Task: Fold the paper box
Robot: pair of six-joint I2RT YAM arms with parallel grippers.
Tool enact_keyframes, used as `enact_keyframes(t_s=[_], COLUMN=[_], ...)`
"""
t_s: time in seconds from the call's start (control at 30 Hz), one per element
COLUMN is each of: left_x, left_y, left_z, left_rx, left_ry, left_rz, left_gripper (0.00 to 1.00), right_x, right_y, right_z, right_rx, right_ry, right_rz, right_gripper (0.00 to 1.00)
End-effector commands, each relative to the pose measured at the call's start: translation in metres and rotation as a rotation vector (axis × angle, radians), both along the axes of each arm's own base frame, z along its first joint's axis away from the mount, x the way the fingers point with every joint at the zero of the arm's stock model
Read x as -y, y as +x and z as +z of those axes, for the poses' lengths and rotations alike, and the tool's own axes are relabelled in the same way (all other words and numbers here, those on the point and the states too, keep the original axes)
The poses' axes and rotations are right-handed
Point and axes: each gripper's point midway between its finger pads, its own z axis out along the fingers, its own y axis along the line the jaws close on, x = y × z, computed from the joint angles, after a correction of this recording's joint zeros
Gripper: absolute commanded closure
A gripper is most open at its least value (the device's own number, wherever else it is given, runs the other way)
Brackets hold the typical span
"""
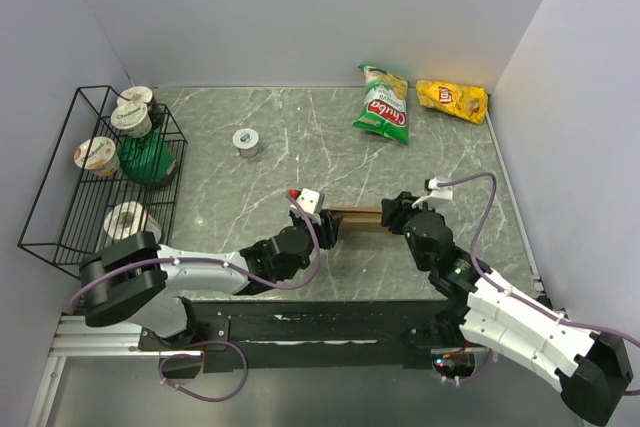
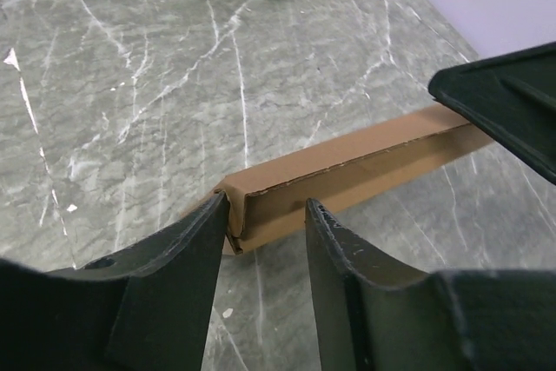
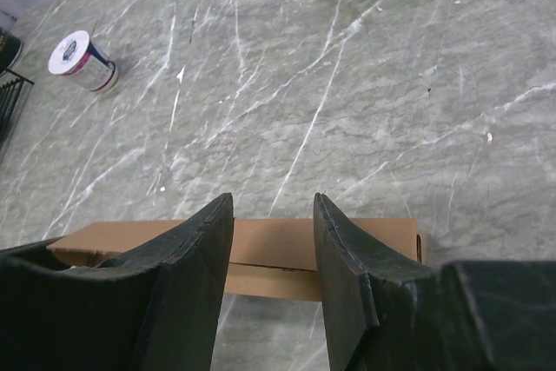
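one paper box (image 1: 355, 217), brown corrugated card, a long narrow bar, lies on the grey veined surface (image 1: 300, 127) toward 6 o'clock. my left end effector (image 2: 268, 206) stands parted around its 9 o'clock end. my right end effector (image 3: 274, 202) is closed on its 3 o'clock end.

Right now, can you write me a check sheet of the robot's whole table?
Surface: grey marbled table with white veins.
Job's things: paper box, long and narrow, lying between the two arms.
Clutter: green snack bag and yellow snack bag at the far side; white tub; wire basket holding cups.
Grippers: left pincer open around one box end; right pincer closed on the other end.
Cables: purple cable loops at each wrist.
Surroundings: pale walls on three sides.
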Motion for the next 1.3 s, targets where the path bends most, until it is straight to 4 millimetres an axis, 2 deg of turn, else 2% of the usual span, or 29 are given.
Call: enact_keyframes(t_s=[0.0,0.1,0.3,0.47,0.57,0.6,0.73,0.83,0.93,0.97,1.03,1.07,1.27], left_x=[-0.053,-0.052,-0.045,-0.043,-0.042,-0.042,-0.043,-0.044,-0.049,-0.044,-0.05,-0.042,-0.028], left_y=[-0.016,-0.016,-0.017,-0.021,-0.023,-0.025,-0.026,-0.025,-0.019,-0.018,-0.008,-0.004,0.017], left_z=[-0.092,-0.092,-0.09,-0.084,-0.079,-0.078,-0.063,-0.037,-0.017,-0.008,-0.008,0.007,0.027], left_rx=[-0.123,-0.119,-0.108,-0.089,-0.074,-0.075,-0.062,-0.044,-0.048,-0.065,-0.119,-0.142,-0.342], left_ry=[0.375,0.374,0.374,0.339,0.312,0.301,0.22,0.113,0.028,-0.014,-0.02,-0.07,-0.239], left_rz=[-0.001,-0.007,-0.041,-0.083,-0.112,-0.128,-0.167,-0.196,-0.192,-0.203,-0.177,-0.192,-0.152], left_gripper=[0.5,0.54,0.52,0.4,0.31,0.25,0.14,0.09,0.08,0.07,0.08,0.09,0.07], right_x=[0.024,0.024,0.024,0.022,0.022,0.021,0.021,0.02,0.019,0.019,0.019,0.018,0.018], right_y=[-0.015,-0.014,-0.009,-0.006,-0.005,-0.005,-0.004,-0.003,-0.002,-0.002,-0.002,-0.001,-0.002], right_z=[-0.057,-0.056,-0.052,-0.053,-0.055,-0.054,-0.056,-0.058,-0.061,-0.062,-0.063,-0.063,-0.064], right_rx=[-0.148,-0.145,-0.142,-0.152,-0.16,-0.16,-0.164,-0.17,-0.177,-0.179,-0.183,-0.182,-0.184], right_ry=[-0.15,-0.155,-0.181,-0.198,-0.209,-0.21,-0.216,-0.225,-0.231,-0.232,-0.233,-0.233,-0.234], right_rz=[-0.051,-0.054,-0.061,-0.062,-0.064,-0.062,-0.062,-0.064,-0.061,-0.058,-0.059,-0.057,-0.055], right_gripper=[0.5,0.5,0.5,0.5,0.5,0.5,0.5,0.5,0.5,0.5,0.5,0.51,0.5])
